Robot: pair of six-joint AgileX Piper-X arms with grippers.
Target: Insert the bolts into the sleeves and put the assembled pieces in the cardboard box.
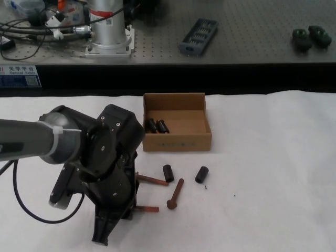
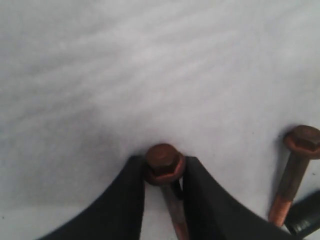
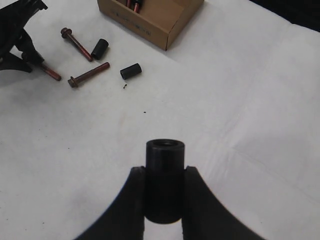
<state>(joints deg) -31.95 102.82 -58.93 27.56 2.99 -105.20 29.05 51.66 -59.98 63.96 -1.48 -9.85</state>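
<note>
My left gripper (image 2: 164, 169) is shut on a rusty bolt (image 2: 163, 161), just below its hex head, low over the white cloth. In the high view this gripper (image 1: 127, 208) sits at the front left, with the bolt's shank (image 1: 147, 208) sticking out to its right. My right gripper (image 3: 165, 172) is shut on an upright black sleeve (image 3: 165, 180) above bare cloth. Two more bolts (image 1: 176, 193) (image 1: 153, 180) and two loose sleeves (image 1: 168, 172) (image 1: 201, 174) lie in front of the cardboard box (image 1: 177, 142), which holds some dark assembled pieces (image 1: 156, 126).
White cloth (image 1: 273, 173) covers the bench, with free room on the right. Behind it a perforated metal table carries a silver post (image 1: 107, 23), cables, a blue rack (image 1: 198, 35) and dark parts (image 1: 312, 38). The left arm's grey link (image 1: 31, 139) crosses the left side.
</note>
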